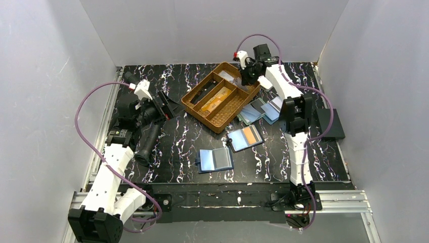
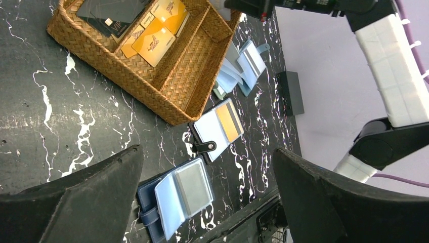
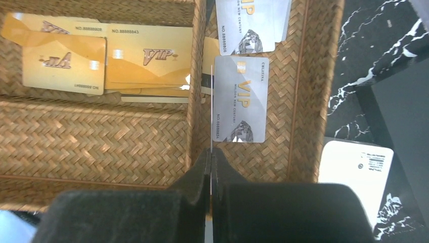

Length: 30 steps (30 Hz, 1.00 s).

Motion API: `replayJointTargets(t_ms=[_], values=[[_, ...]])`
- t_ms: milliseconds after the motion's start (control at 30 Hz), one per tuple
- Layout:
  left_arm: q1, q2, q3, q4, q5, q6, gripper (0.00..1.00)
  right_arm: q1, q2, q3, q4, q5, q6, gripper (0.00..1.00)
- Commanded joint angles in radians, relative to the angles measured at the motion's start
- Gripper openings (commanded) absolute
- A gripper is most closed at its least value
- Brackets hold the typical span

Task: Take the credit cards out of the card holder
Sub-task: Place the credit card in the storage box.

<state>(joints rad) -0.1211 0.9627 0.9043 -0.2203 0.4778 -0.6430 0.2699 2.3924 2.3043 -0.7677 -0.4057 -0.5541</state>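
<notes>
Edgewise, one credit card (image 3: 210, 111) tight inside the right hand (image 3: 210, 154).

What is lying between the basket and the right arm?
A loose pile of open blue holders lies on the table between the basket and the right arm. The top view shows it best.

Credit cards (image 3: 146, 61) in basket (image 1: 217, 126), card holders (image 1: 215, 160) on table (image 1: 172, 147) before it
</notes>
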Motion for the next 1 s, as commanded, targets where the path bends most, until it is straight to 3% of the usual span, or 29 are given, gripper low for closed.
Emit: replayJointTargets(t_ms=[0,100,300,400,467,567,833,967], values=[[0.005,-0.052,0.008,-0.038,-0.014,0.011,0.98,0.015,0.037,0.077,-0.017,0.080,-0.022,0.01],[0.004,-0.068,0.010,-0.045,-0.018,-0.006,0.98,0.025,0.052,0.087,0.016,0.162,-0.013,0.03],[0.006,-0.101,0.028,-0.057,-0.043,-0.061,0.98,0.031,0.048,0.117,0.165,0.454,0.047,0.22],[0.006,-0.119,0.042,-0.078,-0.077,-0.095,0.98,0.031,-0.005,0.097,0.198,0.472,0.046,0.33],[0.006,-0.127,0.040,-0.071,-0.066,-0.112,0.98,0.031,-0.049,0.058,0.193,0.423,0.047,0.42],[0.006,-0.128,0.025,-0.035,0.009,-0.142,0.98,0.031,-0.113,0.035,0.150,0.319,0.081,0.44],[0.005,-0.132,-0.009,-0.065,0.160,-0.207,0.98,0.015,-0.411,-0.164,-0.054,-0.213,0.022,0.54],[-0.018,-0.162,-0.048,-0.099,0.165,-0.222,0.98,0.014,-0.590,-0.360,-0.060,-0.289,0.023,0.55]])
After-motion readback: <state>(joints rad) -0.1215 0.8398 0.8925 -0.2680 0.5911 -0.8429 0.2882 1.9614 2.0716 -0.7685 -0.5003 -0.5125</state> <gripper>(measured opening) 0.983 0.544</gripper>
